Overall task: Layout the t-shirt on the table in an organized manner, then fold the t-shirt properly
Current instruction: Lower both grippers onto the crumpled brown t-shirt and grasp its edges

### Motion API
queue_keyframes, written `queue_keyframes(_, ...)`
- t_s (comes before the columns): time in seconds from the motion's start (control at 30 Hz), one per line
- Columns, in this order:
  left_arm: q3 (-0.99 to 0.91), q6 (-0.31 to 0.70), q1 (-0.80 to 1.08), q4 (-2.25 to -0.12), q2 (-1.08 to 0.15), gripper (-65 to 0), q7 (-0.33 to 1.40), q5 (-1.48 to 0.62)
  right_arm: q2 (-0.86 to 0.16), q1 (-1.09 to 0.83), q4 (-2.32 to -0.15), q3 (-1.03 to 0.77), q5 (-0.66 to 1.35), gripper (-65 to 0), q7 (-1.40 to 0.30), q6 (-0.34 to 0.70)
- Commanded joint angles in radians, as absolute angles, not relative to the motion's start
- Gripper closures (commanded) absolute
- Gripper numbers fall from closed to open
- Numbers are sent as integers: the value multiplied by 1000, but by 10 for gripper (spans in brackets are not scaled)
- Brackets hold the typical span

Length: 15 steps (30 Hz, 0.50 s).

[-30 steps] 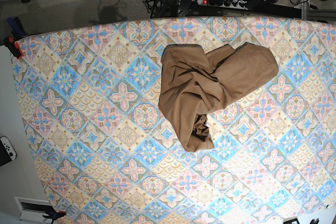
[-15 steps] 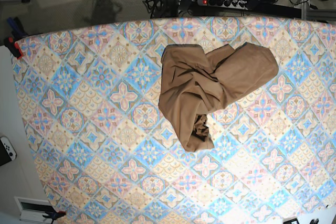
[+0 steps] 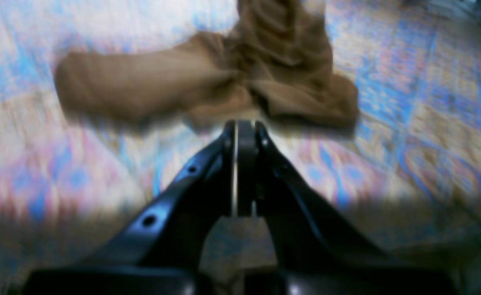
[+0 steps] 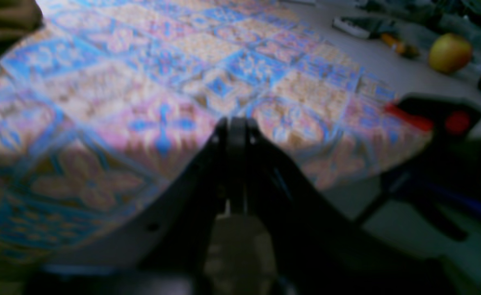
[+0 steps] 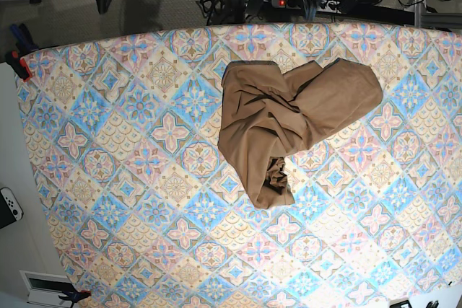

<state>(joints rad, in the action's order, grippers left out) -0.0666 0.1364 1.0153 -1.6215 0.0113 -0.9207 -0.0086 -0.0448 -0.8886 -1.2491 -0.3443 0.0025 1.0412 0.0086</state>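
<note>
T-shirt: the t-shirt [image 5: 285, 124] is soft tan-brown fabric, crumpled into a twisted, creased heap with one broad lobe spread sideways.
Table: the table [image 5: 130, 178] is flat under a pastel cover of blue, pink and cream diamond medallions.
Left gripper: the left gripper [image 3: 240, 131] has its black fingers pressed together, holding nothing; the shirt lies just ahead of its tips, apart.
Right gripper: the right gripper [image 4: 234, 127] is closed and empty above the table edge; the shirt sits well off to its upper left.
Clamp: a red-and-black clamp [image 4: 437, 116] grips the table edge to its right.

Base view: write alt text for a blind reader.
A crumpled plain tan-brown fabric t-shirt lies bunched on a table covered in pastel blue, pink and cream diamond tiles, right of centre toward the far edge. No arm reaches over the table.
</note>
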Motion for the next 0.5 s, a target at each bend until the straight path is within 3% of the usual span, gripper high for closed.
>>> queue_keyframes(0.0, -65, 136, 1046, -1696, 10, 0, -898, -8, -47, -923, -1314, -329, 1, 0, 1035, 10)
queue_keyframes(0.23, -68, 137, 1036, -2080, 7, 0, -499, -87, -51, -1015, -1701, -257, 1, -4, 714, 10)
queue_keyframes(0.47, -71, 139, 929, -2106, -61, -21, -303, -171, -53, -1017, -1900, -216, 1, -20, 341, 99)
